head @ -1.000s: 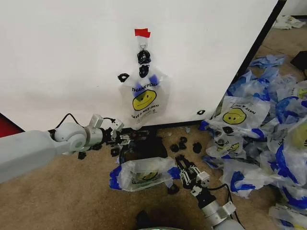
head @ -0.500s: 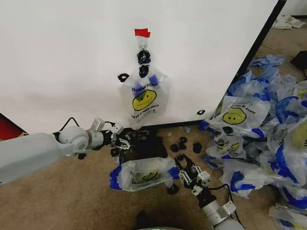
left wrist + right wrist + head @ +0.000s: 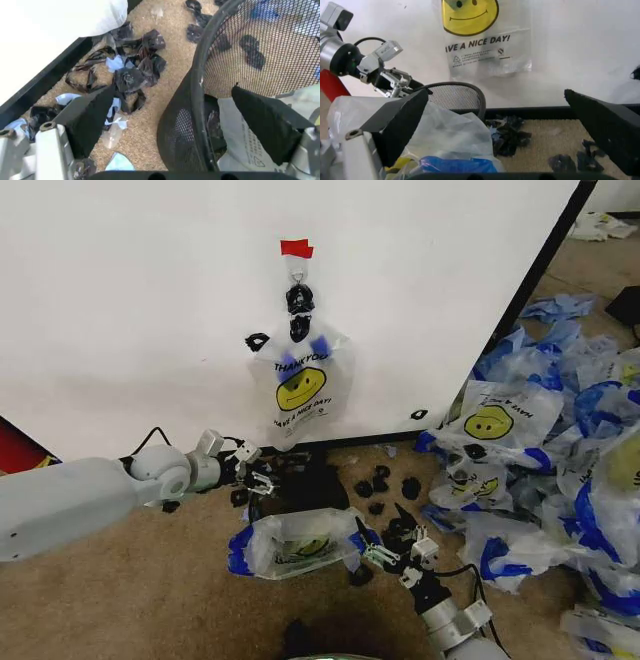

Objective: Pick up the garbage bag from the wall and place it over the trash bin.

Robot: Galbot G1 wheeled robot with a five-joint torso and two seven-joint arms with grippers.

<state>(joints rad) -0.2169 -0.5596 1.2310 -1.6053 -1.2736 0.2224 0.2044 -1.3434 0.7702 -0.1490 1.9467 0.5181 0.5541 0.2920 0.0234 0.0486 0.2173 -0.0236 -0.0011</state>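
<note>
The garbage bag (image 3: 300, 385) with its yellow smiley hangs from a hook under red tape on the white wall (image 3: 130, 310); its lower half also shows in the right wrist view (image 3: 480, 33). Below it is the black mesh trash bin (image 3: 300, 485). My left gripper (image 3: 255, 473) is open, and its fingers (image 3: 90, 116) straddle the bin's rim (image 3: 200, 75). A second identical bag (image 3: 295, 542) lies against the bin's front, partly inside it (image 3: 245, 142). Beside that bag's blue edge, my right gripper (image 3: 385, 545) stands wide open and empty.
Many identical bags (image 3: 560, 470) are heaped on the carpet at the right. Small black scraps (image 3: 385, 480) lie along the wall's foot and near the bin (image 3: 130, 75). The wall's black edge (image 3: 530, 285) runs diagonally at the right. Bare carpet lies at the lower left.
My left gripper has moved slightly right, up to the bin's rim. The right gripper's fingers have spread wider beside the floor bag. The hanging bag has not moved.
</note>
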